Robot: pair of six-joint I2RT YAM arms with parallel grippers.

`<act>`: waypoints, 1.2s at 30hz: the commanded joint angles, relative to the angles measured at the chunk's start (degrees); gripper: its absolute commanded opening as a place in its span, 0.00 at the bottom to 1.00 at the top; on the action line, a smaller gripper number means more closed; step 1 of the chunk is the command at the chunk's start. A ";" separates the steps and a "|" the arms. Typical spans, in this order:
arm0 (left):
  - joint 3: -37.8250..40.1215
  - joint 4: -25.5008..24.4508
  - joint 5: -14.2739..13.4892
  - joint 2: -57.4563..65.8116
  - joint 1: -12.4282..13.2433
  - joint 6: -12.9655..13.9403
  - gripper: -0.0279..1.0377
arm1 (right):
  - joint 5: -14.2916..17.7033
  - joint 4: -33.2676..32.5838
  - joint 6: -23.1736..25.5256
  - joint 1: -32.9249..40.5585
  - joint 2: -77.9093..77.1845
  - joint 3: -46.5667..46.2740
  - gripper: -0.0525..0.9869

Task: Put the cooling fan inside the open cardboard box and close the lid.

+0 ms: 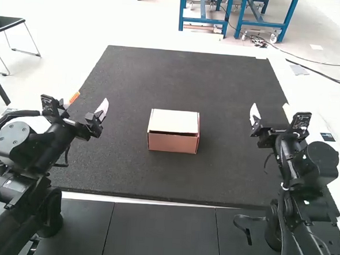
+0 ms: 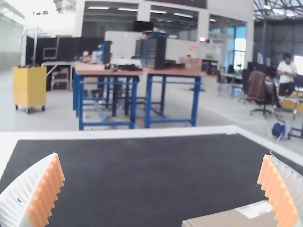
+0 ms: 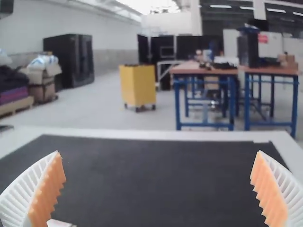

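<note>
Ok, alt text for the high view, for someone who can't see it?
A cardboard box, lid closed, sits at the middle of a black mat. The left end effector and right end effector hang open at the mat's two sides, both apart from the box.

The box (image 1: pixel 174 130) sits shut in the high view, so its inside is hidden. In the left wrist view the box (image 2: pixel 232 218) is cut off by the picture's edge, leaving one blurred corner.
</note>
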 commanded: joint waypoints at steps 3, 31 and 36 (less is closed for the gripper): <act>-1.54 1.70 0.91 -0.65 3.78 -1.92 0.93 | -2.53 -2.24 1.11 -0.82 -0.40 -0.12 0.92; -1.63 -13.06 2.31 -0.65 14.67 8.37 0.94 | 15.75 -17.27 3.74 6.56 -0.40 -0.21 0.93; -1.54 -13.15 2.31 -0.65 15.20 8.54 0.93 | 16.63 -17.27 3.39 6.82 -0.40 -0.21 0.93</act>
